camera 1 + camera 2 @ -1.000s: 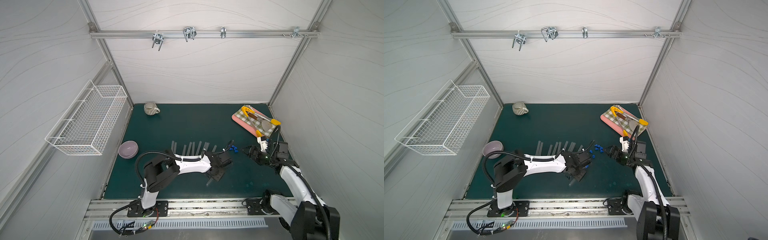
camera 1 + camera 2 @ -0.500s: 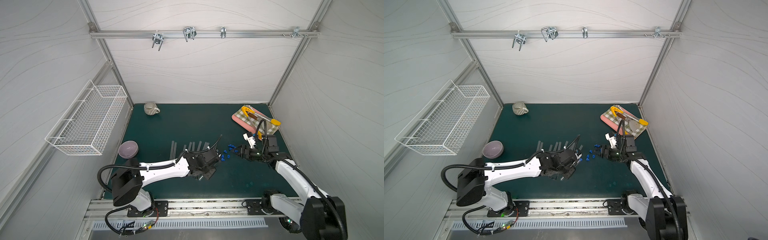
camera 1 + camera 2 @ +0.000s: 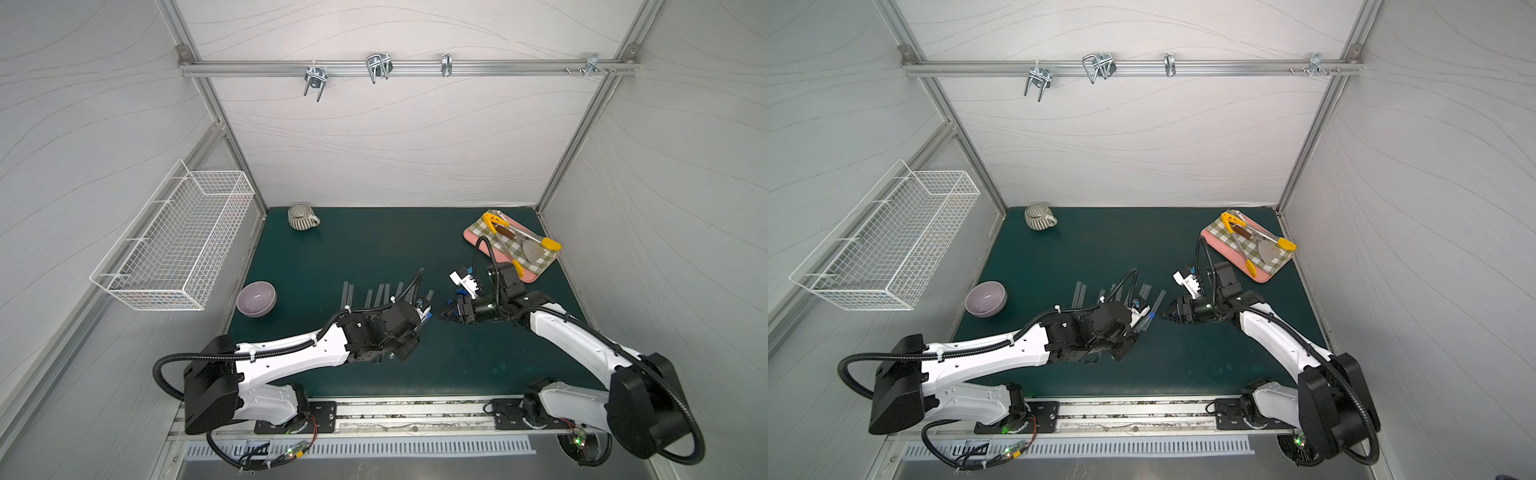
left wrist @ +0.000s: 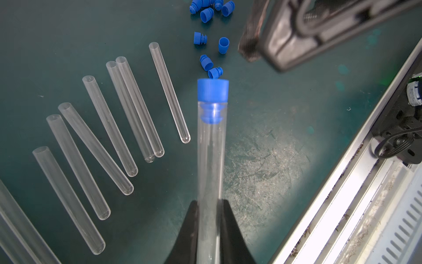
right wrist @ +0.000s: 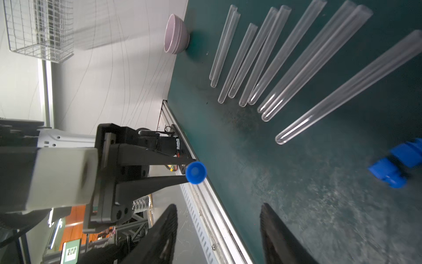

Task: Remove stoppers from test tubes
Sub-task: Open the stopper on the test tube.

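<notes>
- Gripping a clear test tube (image 4: 210,160) well back from its mouth, the left end effector (image 4: 209,204) is closed tight on the glass. The tube juts out beyond the fingertips, lifted off the green table (image 3: 374,249).
- A blue stopper (image 4: 213,90) sits in the mouth of that tube. Its cap rests on the rim and its ribbed plug shows through the glass.
- The lilac bowl (image 3: 256,298) stands near one edge of the table; the held tube hangs beyond the end of the tube row that lies farthest from this bowl.
- The bare tubes (image 4: 109,125) lie flat on the table in a loose row that starts near the bowl and runs away from it. All have open mouths, some lie touching in pairs, and one lies askew to its neighbours.
- Loose stoppers (image 4: 206,14) lie on the table farther from the bowl than the row — a small heap, with a few scattered singles nearer the held tube's capped end.
- The right end effector (image 5: 218,212) stands farther from the bowl than the capped tube, its tips pointing at the stopper head-on. Its jaws stand apart with nothing between them — near the stopper, not touching it.
</notes>
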`<action>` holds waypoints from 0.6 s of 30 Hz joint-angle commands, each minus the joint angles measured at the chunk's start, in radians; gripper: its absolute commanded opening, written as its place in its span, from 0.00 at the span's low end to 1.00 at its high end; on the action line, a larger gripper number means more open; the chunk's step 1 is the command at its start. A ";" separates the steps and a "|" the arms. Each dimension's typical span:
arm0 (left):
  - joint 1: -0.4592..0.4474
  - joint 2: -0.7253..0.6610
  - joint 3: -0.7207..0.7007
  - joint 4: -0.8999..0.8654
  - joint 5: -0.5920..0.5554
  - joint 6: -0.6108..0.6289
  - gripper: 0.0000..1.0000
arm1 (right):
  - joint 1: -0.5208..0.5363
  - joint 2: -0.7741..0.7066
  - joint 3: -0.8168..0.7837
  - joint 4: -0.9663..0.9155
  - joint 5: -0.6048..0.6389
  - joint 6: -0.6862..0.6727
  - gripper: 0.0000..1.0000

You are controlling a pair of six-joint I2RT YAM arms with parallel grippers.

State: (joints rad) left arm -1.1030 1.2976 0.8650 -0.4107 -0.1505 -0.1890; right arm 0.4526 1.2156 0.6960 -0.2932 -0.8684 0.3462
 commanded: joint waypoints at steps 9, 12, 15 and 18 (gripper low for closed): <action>0.002 -0.024 -0.001 0.047 0.001 0.025 0.07 | 0.043 0.053 0.026 0.091 -0.087 0.028 0.43; 0.002 -0.024 -0.001 0.052 0.010 0.028 0.07 | 0.045 0.064 0.027 0.098 -0.090 0.030 0.40; 0.002 -0.021 -0.001 0.052 0.017 0.030 0.07 | 0.050 0.070 0.032 0.100 -0.088 0.028 0.38; 0.002 -0.020 0.000 0.053 0.023 0.033 0.07 | 0.051 0.073 0.033 0.102 -0.080 0.027 0.34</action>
State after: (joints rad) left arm -1.1030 1.2964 0.8597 -0.3901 -0.1410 -0.1749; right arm 0.4957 1.2816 0.7044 -0.2092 -0.9325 0.3782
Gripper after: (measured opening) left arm 0.162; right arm 0.348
